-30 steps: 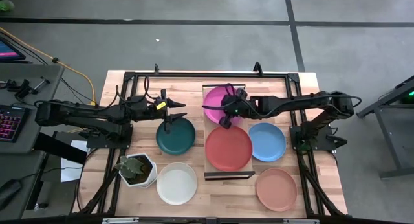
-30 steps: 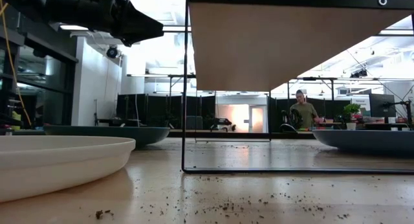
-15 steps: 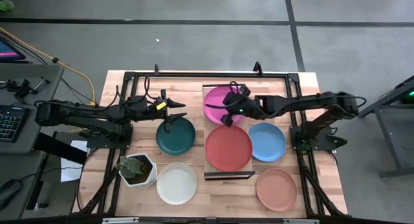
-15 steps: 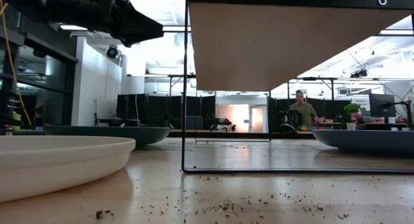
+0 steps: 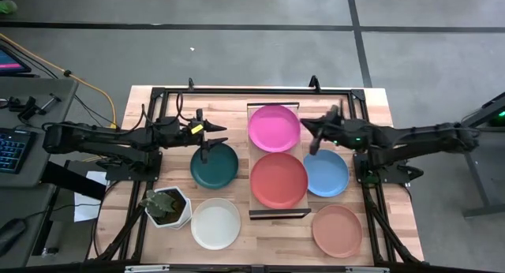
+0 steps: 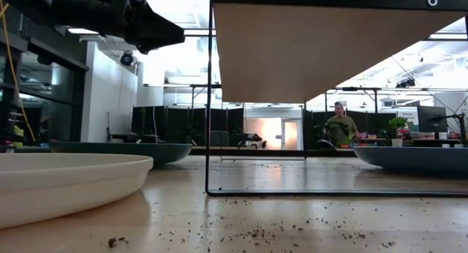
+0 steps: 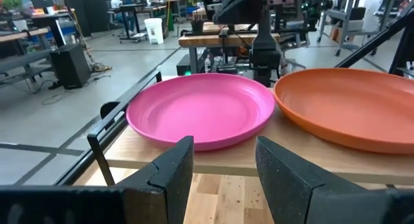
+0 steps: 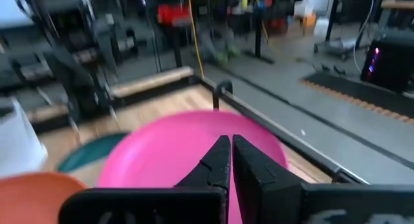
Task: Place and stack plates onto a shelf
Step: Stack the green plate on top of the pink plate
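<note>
- Butcher-block tabletop, ringed by a dark frame, carries six plates, a shelf and two robot arms; grey workshop floor lies all around it, seen from above.
- Nearest the camera edge of the table, a white plate sits at the left and a salmon tan plate at the right, both flat on the wood.
- Just left of the white plate, a white hexagonal plant pot holds a small green plant.
- Between those two plates begins the shelf, a long light-wood board running away toward the far side of the table.
- On the near half of the shelf rests a coral red plate; a dark teal plate lies on the table to its left and a light blue plate on the table to its right.
- On the far half of the shelf lies a magenta pink plate, touching the coral red one at the rim.
- Left gripper hovers above the far edge of the teal plate, its fingers spread with a clear gap and holding nothing.
- Right gripper hangs just right of the pink plate, above the far edge of the blue one; its fingers are pressed almost together and grip nothing.
- Beyond the table, at table height, a person stands among distant workbenches.
</note>
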{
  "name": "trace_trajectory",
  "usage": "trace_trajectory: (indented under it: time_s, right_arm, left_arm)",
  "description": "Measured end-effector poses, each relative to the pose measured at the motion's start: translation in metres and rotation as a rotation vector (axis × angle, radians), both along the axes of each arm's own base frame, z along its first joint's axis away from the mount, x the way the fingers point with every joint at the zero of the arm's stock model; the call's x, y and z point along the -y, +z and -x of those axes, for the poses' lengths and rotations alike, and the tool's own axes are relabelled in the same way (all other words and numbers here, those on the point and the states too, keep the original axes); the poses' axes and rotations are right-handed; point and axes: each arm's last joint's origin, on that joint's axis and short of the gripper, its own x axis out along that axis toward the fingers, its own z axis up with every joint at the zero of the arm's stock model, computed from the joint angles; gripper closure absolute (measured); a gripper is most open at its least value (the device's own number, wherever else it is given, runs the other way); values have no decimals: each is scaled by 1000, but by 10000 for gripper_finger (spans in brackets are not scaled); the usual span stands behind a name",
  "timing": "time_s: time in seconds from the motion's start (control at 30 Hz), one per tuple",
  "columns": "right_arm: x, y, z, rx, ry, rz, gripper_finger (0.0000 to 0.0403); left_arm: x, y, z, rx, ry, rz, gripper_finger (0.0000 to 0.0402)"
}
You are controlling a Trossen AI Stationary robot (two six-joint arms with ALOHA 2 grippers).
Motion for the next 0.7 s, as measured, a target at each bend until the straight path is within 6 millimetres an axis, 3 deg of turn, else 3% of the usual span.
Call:
trace_trajectory:
  time_s: [0.2, 0.43, 0.7]
  right_arm:
    - [0, -2, 20, 123, 1, 0, 403]
    - [0, -5, 17, 106, 4, 0, 403]
    - [0, -6, 12, 111, 3, 0, 403]
  left_arm:
    - [0, 0, 0, -5, -3, -29, 245]
    - [0, -3, 0, -36, 13, -25, 245]
    - [-13, -26, 9, -260, 194, 100, 245]
